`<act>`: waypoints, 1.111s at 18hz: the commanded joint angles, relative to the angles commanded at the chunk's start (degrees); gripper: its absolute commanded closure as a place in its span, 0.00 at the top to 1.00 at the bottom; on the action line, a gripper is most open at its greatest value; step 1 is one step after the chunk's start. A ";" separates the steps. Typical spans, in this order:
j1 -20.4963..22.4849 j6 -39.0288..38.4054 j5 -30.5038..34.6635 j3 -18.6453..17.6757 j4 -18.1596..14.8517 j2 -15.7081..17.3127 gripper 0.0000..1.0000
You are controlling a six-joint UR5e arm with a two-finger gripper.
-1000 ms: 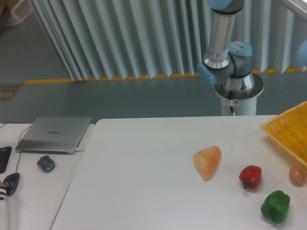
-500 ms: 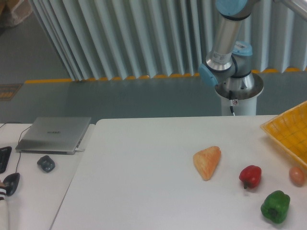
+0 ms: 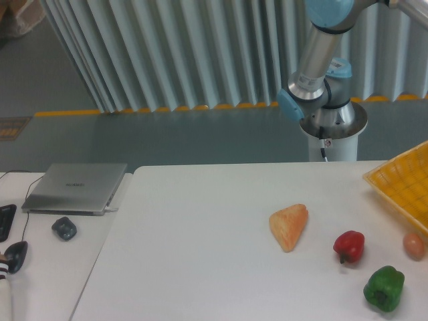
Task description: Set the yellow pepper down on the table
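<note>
Since the earlier pictures, only the arm [image 3: 319,47] had shifted, its upper link leaning further to the right; everything on the table [image 3: 200,267] lay as before. Nearest the camera sat a green pepper [image 3: 384,288], then a red pepper [image 3: 349,246] and a small egg [image 3: 413,245], with an orange wedge [image 3: 289,226] beyond. A yellow basket [image 3: 404,184] stood at the right edge. A laptop [image 3: 75,188] lay on the left. The gripper was out of view, so its fingers could not be judged. No yellow pepper could be seen.
</note>
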 joint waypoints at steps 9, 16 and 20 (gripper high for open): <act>0.70 -0.17 -0.09 -0.09 0.44 -0.97 1.00; 0.70 -0.17 0.00 -0.53 1.58 -1.41 1.00; 0.62 -1.32 0.00 -0.26 1.41 -1.32 0.63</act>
